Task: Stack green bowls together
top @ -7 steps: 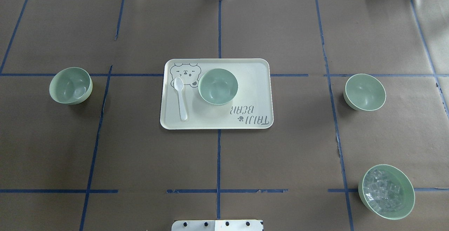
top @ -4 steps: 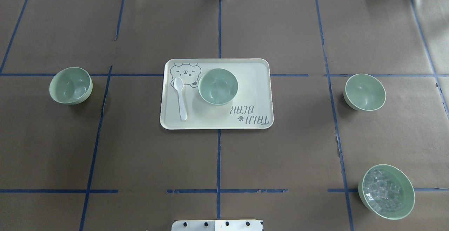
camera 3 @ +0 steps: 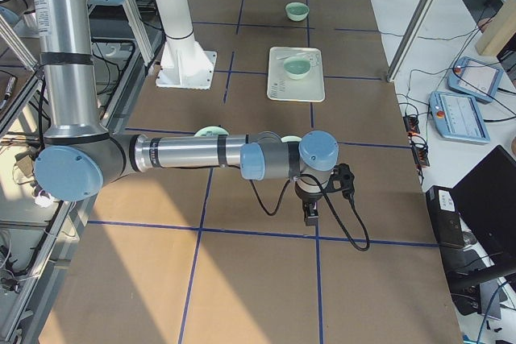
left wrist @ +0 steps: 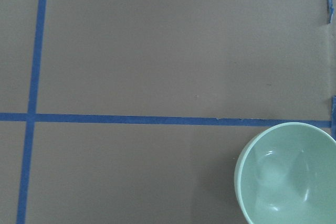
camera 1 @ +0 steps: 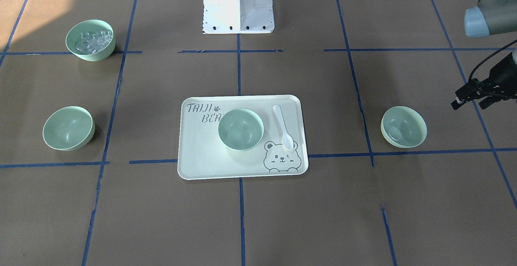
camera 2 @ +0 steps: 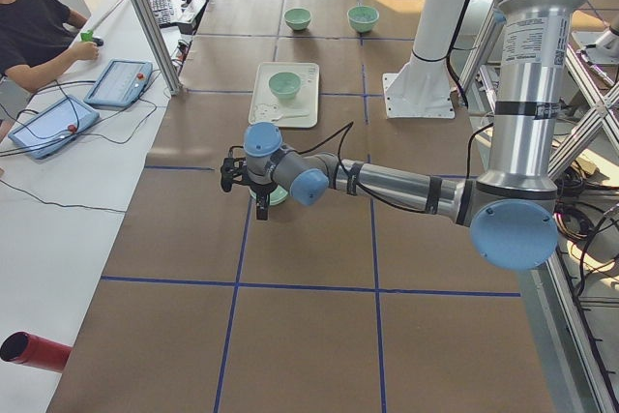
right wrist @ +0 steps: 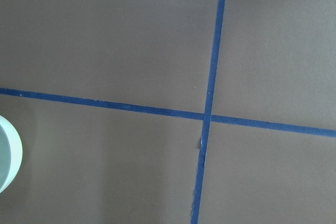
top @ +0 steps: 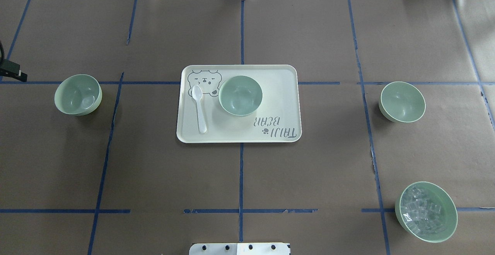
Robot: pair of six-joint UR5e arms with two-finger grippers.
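Though absent before — left pincer (top: 17, 76) now near left green bowl (top: 78, 94) — opening unclear.

The pale mint-green round plastic bowls (top: 78, 94) look smooth and faintly glossy; the cream rectangular tray (top: 278, 92) is matt; the brown paper table cover (top: 174, 177) is dull.

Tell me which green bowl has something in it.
The bowl at the overhead view's lower right: it holds clear cubes; the other three green bowls are empty.
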